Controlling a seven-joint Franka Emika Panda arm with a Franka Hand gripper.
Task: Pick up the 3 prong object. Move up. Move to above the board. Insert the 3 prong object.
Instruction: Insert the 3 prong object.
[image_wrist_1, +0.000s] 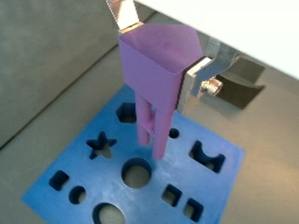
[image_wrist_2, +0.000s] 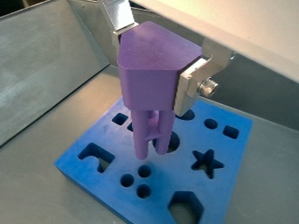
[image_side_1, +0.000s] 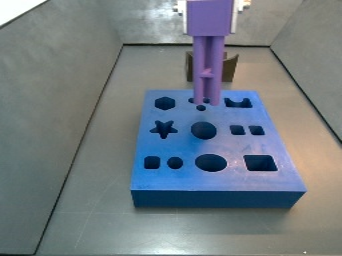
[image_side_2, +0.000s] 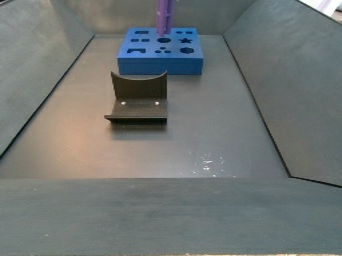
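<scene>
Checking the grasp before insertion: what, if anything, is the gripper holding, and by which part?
The gripper, above the board, holds the 3 prong object by its wider blocky head; the jaws clamp its sides, prong legs pointing down.

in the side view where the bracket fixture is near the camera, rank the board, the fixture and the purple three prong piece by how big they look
1. The board.
2. The fixture, nearly as big, though it is nearer the camera.
3. The 3 prong object, cut off above; the gripper holding it is out of frame.

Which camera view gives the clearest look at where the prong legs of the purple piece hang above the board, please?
A side view: the 3 prong object, held by the gripper, is seen head-on above the board. Both wrist views look down, foreshortening the legs; the distant side view shows only a sliver.
</scene>
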